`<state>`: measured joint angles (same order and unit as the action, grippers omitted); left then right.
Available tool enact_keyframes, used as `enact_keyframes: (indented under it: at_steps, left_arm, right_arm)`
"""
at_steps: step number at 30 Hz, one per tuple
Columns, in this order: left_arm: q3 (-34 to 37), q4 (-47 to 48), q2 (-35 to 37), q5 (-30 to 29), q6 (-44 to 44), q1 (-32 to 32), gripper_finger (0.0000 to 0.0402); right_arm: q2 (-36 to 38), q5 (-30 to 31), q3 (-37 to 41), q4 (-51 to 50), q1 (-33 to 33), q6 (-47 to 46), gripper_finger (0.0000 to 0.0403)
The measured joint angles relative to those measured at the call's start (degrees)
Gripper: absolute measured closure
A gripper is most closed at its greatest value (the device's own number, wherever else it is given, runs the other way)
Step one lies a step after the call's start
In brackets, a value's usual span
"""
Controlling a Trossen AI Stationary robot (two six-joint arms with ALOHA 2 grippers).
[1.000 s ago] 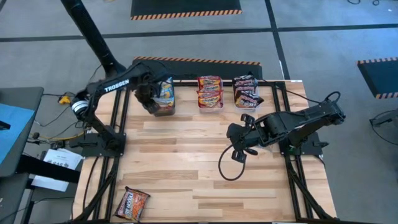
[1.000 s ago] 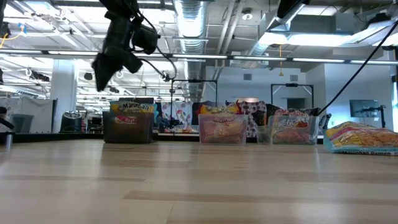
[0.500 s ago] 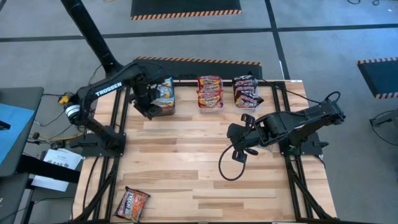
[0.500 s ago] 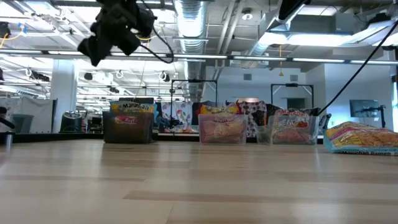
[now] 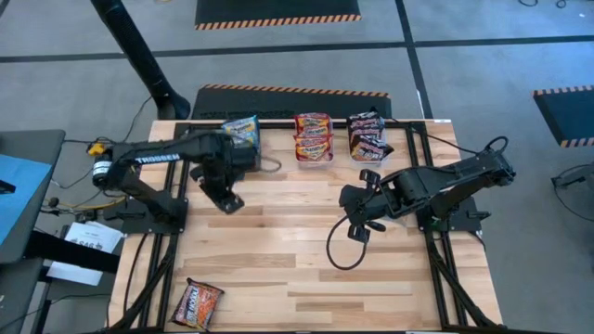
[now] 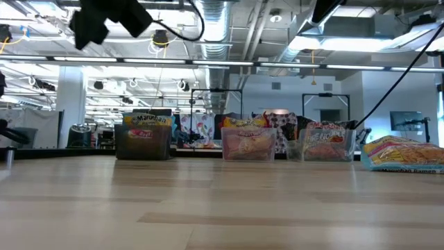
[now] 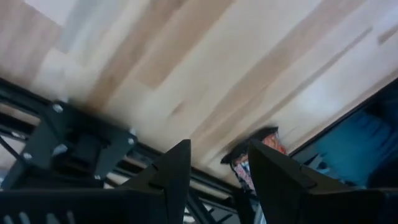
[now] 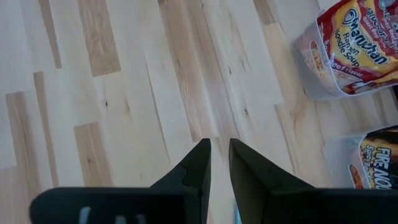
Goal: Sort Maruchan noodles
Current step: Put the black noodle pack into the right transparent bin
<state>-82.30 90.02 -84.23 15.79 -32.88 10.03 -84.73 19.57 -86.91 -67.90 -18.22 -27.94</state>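
Left end effector (image 5: 225, 199) hangs empty, fingers apart — above bare table (image 5: 278, 250).

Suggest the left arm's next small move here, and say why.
Probably swing the left gripper toward the table's near left corner. One loose packet lies there outside the bins, and the gripper's jaws stand open and hold nothing. The right gripper waits mid-table.
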Motion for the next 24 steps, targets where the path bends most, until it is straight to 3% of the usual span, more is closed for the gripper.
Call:
enact_keyframes:
  at_steps: [7, 11, 19, 24]
  left_arm:
    - [0.0, 0.0, -0.02, 0.15, -11.84, -12.36, 0.0256]
    - [0.0, 0.0, -0.04, 3.24, -18.54, -18.57, 0.0254]
    - [0.0, -1.71, -0.04, 3.54, -49.0, -31.06, 0.0241]
    - [0.0, -7.55, -0.09, -1.29, -61.2, -38.58, 0.024]
  right_arm:
    - [0.0, 0.01, 0.0, -0.02, 0.0, 3.06, 0.0319]
    - [0.0, 0.02, 0.0, -0.27, 0.0, 5.7, 0.0319]
    - [0.0, 0.02, 0.0, -0.68, 0.0, 11.84, 0.0319]
    - [0.0, 0.07, 0.0, -0.67, 0.0, 13.5, 0.0319]
